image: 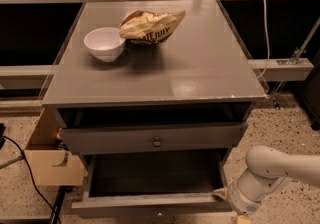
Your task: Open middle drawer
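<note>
The middle drawer (pixel 150 205) is pulled well out of the grey cabinet (pixel 150 83), showing its wide, shallow grey inside (pixel 155 173). Its small round knob (pixel 159 214) sits at the bottom edge of the view. My gripper (pixel 232 207) is at the drawer's right front corner, low at the bottom right, at the end of the white arm (pixel 280 168). It is partly cut off by the frame edge. The drawer above (pixel 150 140) sits slightly out, with its knob (pixel 157 142) at centre. The lowest drawer is out of view.
On the cabinet top stand a white bowl (pixel 104 43) and a crumpled chip bag (pixel 151 25). A cardboard box (pixel 50 160) and a black cable (pixel 25 168) lie on the speckled floor to the left. A metal rail (pixel 280 68) runs behind on the right.
</note>
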Controlling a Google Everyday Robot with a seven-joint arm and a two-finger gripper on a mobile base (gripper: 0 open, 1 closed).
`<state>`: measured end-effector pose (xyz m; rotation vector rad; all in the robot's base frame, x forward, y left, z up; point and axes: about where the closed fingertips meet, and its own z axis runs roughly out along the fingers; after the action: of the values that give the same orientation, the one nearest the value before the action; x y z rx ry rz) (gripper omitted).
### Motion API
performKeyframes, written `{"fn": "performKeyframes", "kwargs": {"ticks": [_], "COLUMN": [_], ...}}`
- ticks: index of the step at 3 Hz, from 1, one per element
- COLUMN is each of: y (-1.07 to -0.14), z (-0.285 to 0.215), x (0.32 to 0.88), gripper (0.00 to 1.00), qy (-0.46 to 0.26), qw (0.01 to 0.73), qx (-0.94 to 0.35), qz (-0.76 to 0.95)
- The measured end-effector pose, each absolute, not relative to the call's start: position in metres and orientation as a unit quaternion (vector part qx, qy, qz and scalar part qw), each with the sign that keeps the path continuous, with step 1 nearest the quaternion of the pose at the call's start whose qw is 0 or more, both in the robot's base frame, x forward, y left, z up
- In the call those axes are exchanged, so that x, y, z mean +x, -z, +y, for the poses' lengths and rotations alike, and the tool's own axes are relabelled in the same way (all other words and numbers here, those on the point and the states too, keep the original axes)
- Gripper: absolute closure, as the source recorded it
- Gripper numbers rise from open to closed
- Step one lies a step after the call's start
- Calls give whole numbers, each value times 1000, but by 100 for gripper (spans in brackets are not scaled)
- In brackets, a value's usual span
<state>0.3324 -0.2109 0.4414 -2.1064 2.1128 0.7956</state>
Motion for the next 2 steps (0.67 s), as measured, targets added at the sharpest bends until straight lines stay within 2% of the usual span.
{"fn": "performKeyframes", "kwargs": {"ticks": [1,2], "y": [-441,-442], "z": [-211,-211], "x": [332,333], "gripper": [19,43], "qy": [-258,-257], "qw": [27,27], "qx": [-682,-682], "qz": [684,684]}}
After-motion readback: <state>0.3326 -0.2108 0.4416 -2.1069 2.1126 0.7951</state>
